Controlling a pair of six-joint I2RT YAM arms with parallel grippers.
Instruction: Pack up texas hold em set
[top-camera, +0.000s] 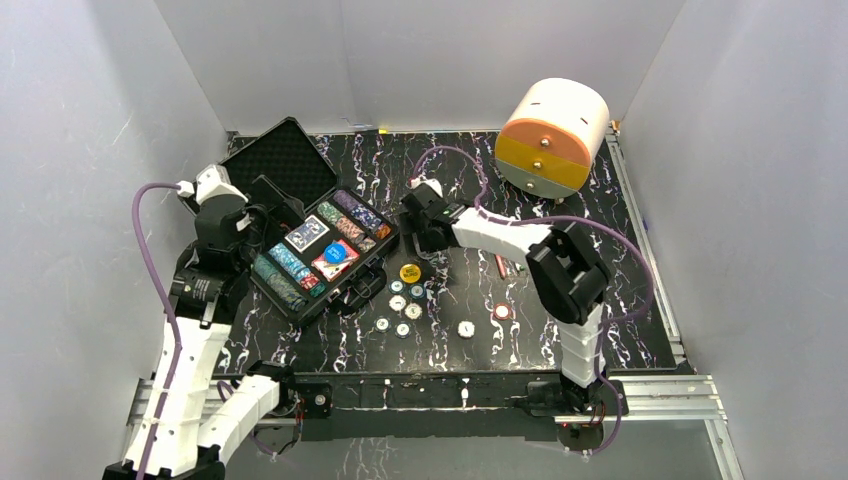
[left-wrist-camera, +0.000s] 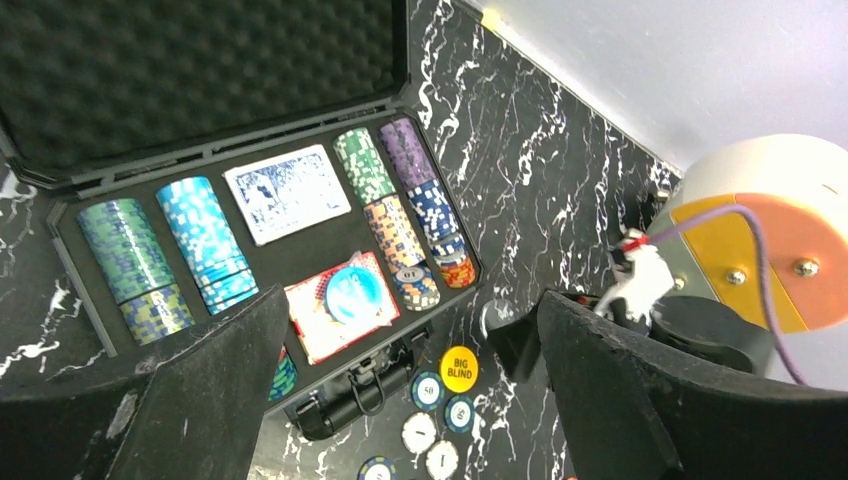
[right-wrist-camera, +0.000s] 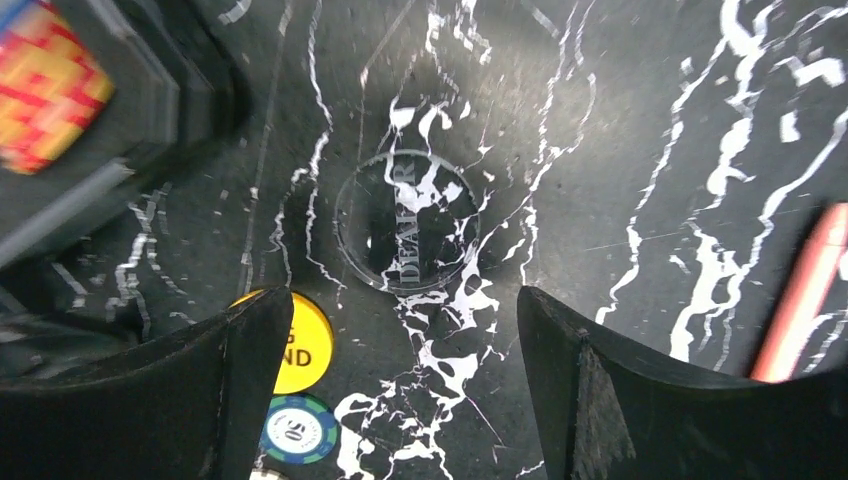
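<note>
The black rectangular hard case (top-camera: 288, 160) lies open on the left of the marbled black table (top-camera: 600, 300), with chip rows and a red-backed card deck (left-wrist-camera: 322, 335) in its compartments. Loose round chips (top-camera: 413, 311) and a yellow "BIG BLIND" button (left-wrist-camera: 459, 368) lie just off its front edge. The right gripper (right-wrist-camera: 400, 400) hangs over a clear round "DEALER" disc (right-wrist-camera: 407, 220), jaws spread wide and empty, with a thin red pen (right-wrist-camera: 805, 290) nearby. The left gripper (left-wrist-camera: 405, 400) gapes empty above the back of the case. A big orange-and-white cylinder (top-camera: 552, 135) stands well behind.

Blk marbled table (top-camera: 440, 345) w/ case (top-camera: 285, 160), chips (top-camera: 413, 311), cylinder (top-camera: 552, 135)
</note>
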